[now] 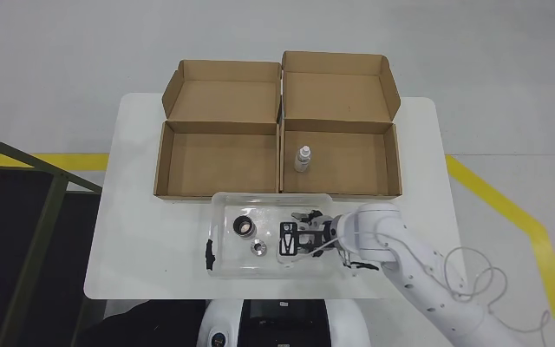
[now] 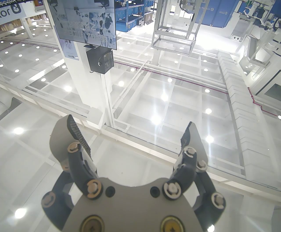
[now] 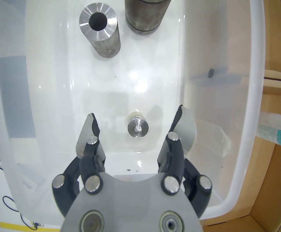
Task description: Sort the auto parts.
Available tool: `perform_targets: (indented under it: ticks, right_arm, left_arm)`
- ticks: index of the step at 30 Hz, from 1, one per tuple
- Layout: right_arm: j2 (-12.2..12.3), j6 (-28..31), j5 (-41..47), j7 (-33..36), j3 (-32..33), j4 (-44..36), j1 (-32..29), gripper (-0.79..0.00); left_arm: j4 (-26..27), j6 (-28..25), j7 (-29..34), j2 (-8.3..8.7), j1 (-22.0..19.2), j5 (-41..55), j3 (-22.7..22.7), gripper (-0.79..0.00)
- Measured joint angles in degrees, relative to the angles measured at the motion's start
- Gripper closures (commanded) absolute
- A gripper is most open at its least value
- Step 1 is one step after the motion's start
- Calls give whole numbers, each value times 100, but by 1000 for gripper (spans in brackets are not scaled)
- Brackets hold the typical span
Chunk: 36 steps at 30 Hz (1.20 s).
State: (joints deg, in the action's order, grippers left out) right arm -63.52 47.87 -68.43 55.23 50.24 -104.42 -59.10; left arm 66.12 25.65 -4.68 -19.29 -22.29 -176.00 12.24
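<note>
The right claw (image 3: 136, 113) hangs inside a clear plastic tub (image 3: 256, 87), its serrated fingers spread wide. Between them, touching neither, stands a small shiny metal stud (image 3: 137, 127) on a pale base. Ahead of the claw, at the tub's far end, are two upright metal parts. One is a bright hollow cylinder (image 3: 101, 33) with a bevelled rim, and just beside it is a thicker dark cylinder (image 3: 145, 15) with a groove round it.

Outside the tub wall, to the side of the claw, lies a brown cardboard box (image 1: 355, 165) with its lid folded back. It holds a small white bottle (image 1: 301, 158). A second box (image 1: 217, 165) sits against it, farther from the claw. All rest on a white bench (image 1: 130, 173).

The left claw (image 2: 130, 123) points at the ceiling, fingers apart, gripping nothing.
</note>
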Motion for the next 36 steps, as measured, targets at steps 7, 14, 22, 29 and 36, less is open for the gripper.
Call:
perform_targets:
  ticks: [7, 14, 22, 29, 36]
  right_arm:
    - [-8, -96, -28, 39, -112, 134, 89, -326]
    - [-16, -178, -62, 90, -209, 193, 177, -105]
    - [6, -210, -43, 92, -205, -42, 176, 0]
    - [49, -98, 45, -177, -94, -553, 143, 0]
    - [41, -227, -72, -583, -52, -746, 236, 0]
  left_arm:
    - [0, 0, 0, 0, 0, 0, 0, -785]
    - [0, 0, 0, 0, 0, 0, 0, -785]
    - [0, 0, 0, 0, 0, 0, 0, -785]
    - [0, 0, 0, 0, 0, 0, 0, -785]
    - [0, 0, 0, 0, 0, 0, 0, -785]
